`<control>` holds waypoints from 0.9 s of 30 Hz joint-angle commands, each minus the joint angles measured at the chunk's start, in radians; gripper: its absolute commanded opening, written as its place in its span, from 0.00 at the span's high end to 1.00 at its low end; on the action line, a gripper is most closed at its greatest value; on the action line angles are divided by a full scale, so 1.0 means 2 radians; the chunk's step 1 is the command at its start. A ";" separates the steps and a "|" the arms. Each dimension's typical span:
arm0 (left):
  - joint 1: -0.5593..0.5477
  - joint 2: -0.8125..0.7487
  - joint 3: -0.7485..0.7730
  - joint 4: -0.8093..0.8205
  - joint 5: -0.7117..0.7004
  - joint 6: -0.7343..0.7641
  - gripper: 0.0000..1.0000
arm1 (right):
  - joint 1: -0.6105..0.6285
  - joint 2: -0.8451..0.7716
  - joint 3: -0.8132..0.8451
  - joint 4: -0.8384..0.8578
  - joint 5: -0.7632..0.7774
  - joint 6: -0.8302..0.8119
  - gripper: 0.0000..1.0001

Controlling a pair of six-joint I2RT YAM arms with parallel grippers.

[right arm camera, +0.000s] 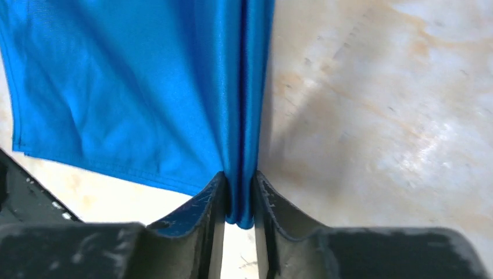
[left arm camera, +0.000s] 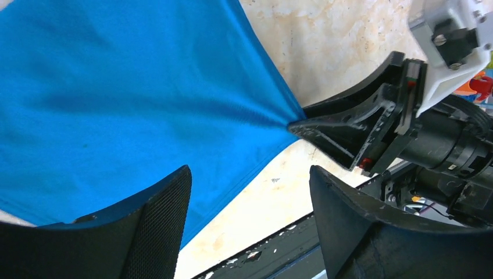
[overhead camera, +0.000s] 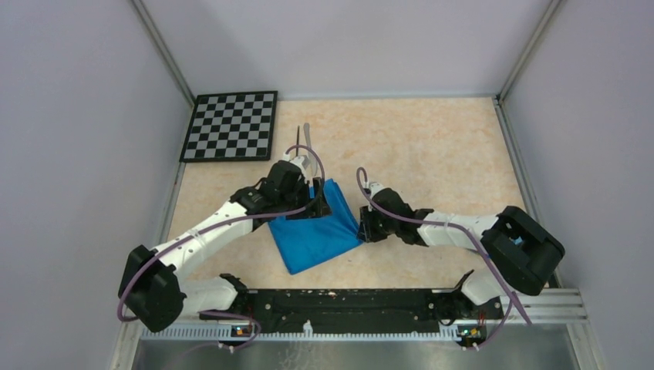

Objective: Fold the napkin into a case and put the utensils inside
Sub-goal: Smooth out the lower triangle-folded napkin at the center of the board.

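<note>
— Where is the napkin (overhead camera: 316, 235)?

— On the bench (overhead camera: 432, 146), in the middle, just ahead of the two arm bases. From above it reads as a tilted, roughly four-sided blue patch, lying mostly flat. Its far corner sits under the left wrist and its right corner meets the right arm's tip.

— What is the right end effector (right arm camera: 239, 181) doing?

— It is clenched on the napkin. In the right wrist view a narrow ridge of blue cloth runs straight down between the two fingers, which press on it from both sides. The left wrist view shows the same pinch from the side, with the cloth drawn into creases towards that corner.

— And the left end effector (left arm camera: 250, 174)?

— Released. Its fingers (left arm camera: 157, 226) stand wide apart with nothing between them. One finger hangs over the blue cloth, the other over bare bench beside the napkin's edge.

— The utensils?

— A dark fork (overhead camera: 298, 139) and a pale grey knife (overhead camera: 307, 137) lie side by side on the bench beyond the left wrist, which hides their near ends. They are close to the corner of the checkerboard (overhead camera: 231, 126) and not inside the napkin.
</note>
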 commanded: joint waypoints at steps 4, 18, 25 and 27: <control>0.003 0.052 -0.017 0.110 0.033 -0.017 0.25 | 0.001 -0.072 -0.092 0.071 -0.001 0.061 0.96; 0.001 0.313 0.191 0.066 -0.018 -0.024 0.62 | 0.000 -0.101 -0.123 0.106 -0.031 0.077 0.55; 0.001 0.345 0.205 0.074 -0.027 -0.018 0.76 | 0.000 -0.094 -0.124 0.109 -0.026 0.074 0.60; 0.001 0.357 0.206 0.094 -0.016 -0.012 0.79 | 0.000 -0.094 -0.123 0.105 -0.024 0.069 0.68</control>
